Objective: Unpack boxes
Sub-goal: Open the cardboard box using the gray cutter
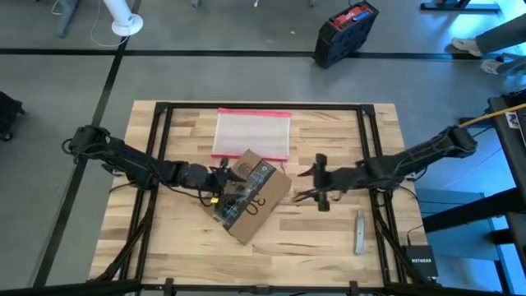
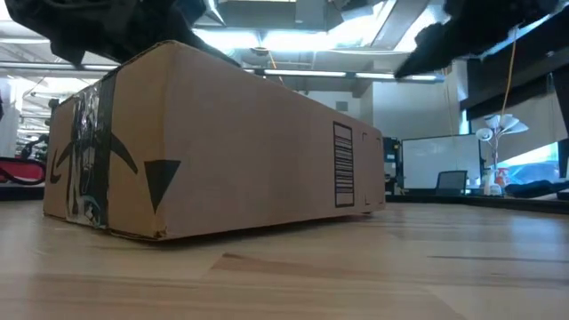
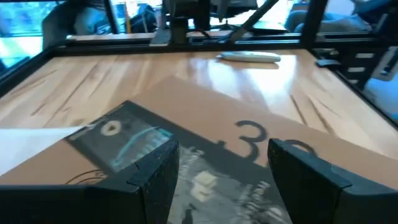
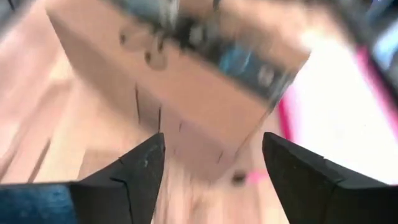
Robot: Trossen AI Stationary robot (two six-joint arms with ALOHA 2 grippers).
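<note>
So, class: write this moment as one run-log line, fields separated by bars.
box: shut, taped, mid-table | left gripper: open, over box | right gripper: open, beside box, clear | pouch: behind box

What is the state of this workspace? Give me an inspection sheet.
Surface: wooden table, inside a black frame.
Job's things: cardboard box, taped shut, lying askew mid-table.
Clutter: clear pouch behind the box; grey tool near the right front.
End effectors: left end effector open over the box; right end effector open, beside the box, clear of it.
Cables: black arm cables at the table's sides.
Surroundings: black and red case on the floor.
</note>
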